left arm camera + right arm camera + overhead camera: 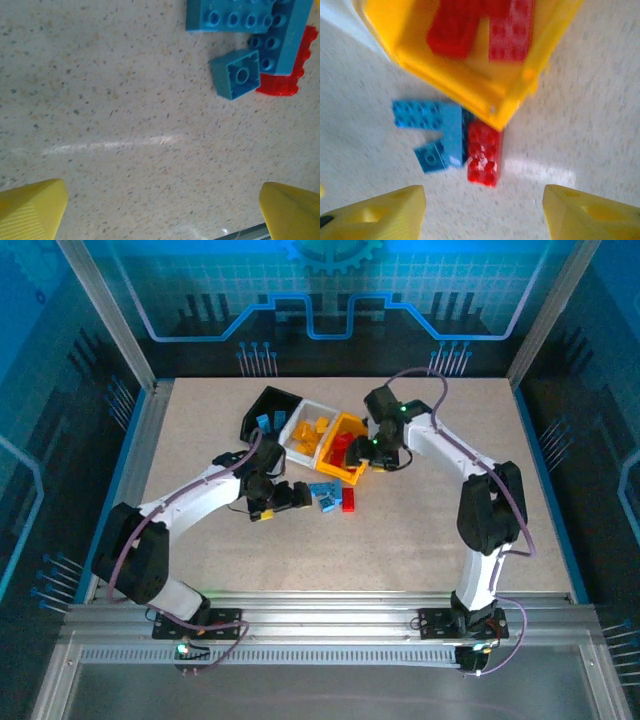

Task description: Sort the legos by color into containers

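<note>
Left fingers (31, 210): spread wide and empty, both yellow tips low over bare desk (110, 100), with the loose pile ahead and off to one side.
Right fingers (377, 215): apart with nothing between them, hanging just off the near corner of the yellow bin (460, 90).
Small blue brick (236, 75): the piece closest to my left arm, with open desk on the side facing it, so I judge it the easiest pick.
Larger blue bricks (235, 17): packed together, lying beside the red brick (287, 80).
Bins: the black bin (275, 398) holds blue, the white bin (315, 405) holds yellow-orange, and the yellow bin holds red bricks (452, 32).
Step in hand: I read it as clearing the last loose pieces; most look sorted.
How I'd do it: slide right toward the small blue brick, square up to its flat sides, come straight down and close gently. I'd leave the red one to the right arm beside its bin, and keep both arms from meeting over the pile.
</note>
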Robot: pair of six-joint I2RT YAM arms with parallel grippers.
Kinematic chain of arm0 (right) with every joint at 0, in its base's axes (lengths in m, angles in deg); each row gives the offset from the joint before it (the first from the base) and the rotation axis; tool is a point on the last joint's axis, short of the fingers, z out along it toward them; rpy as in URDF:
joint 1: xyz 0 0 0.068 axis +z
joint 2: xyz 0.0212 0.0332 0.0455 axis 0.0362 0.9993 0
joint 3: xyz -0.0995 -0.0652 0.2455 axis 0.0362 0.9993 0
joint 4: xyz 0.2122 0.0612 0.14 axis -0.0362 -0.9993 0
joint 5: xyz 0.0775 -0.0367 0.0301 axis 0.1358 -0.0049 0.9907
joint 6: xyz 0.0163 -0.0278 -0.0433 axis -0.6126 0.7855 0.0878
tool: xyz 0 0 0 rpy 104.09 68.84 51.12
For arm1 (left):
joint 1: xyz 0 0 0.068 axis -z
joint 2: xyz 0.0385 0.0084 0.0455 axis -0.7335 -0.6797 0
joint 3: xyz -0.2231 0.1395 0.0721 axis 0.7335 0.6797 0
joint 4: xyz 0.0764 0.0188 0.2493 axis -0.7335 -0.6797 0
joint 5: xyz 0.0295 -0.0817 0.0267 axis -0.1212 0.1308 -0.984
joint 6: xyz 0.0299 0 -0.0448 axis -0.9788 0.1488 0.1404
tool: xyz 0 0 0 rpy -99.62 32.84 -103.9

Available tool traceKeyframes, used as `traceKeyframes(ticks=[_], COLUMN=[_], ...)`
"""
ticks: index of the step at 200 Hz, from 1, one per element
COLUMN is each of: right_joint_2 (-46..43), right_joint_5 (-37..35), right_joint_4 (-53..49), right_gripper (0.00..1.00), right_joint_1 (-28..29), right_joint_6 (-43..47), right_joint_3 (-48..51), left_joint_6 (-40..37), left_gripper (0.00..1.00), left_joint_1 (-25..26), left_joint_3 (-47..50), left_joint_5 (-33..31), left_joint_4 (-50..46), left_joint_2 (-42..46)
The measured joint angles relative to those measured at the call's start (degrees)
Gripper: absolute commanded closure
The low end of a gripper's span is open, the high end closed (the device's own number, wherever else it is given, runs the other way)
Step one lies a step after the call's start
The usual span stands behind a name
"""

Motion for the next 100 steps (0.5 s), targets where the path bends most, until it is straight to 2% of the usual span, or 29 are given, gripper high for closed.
traceKeyframes(ticks=[23,46,100], right_joint_2=[-0.24,1.07,8.13], right_joint_5=[-1.60,-3.23,-4.48], right_joint_4=[0.07,0.22,1.25], right_gripper=[0.39,0.39,0.41], right_joint_1=[3.82,6.73,7.87], right_joint_6=[0.50,1.55,3.19], right_joint_3=[5.16,5.84,4.96], left_joint_6=[3.23,6.99,10.56], left_gripper=[0.01,0.01,0.01], left_joint_1=[-1.31,-3.76,-7.72], left_joint_3=[0.94,3.98,8.92], left_joint_5=[2.58,5.18,6.71], left_joint_4=[3.43,7.43,8.39], left_joint_2=[-0.13,-0.04,5.22])
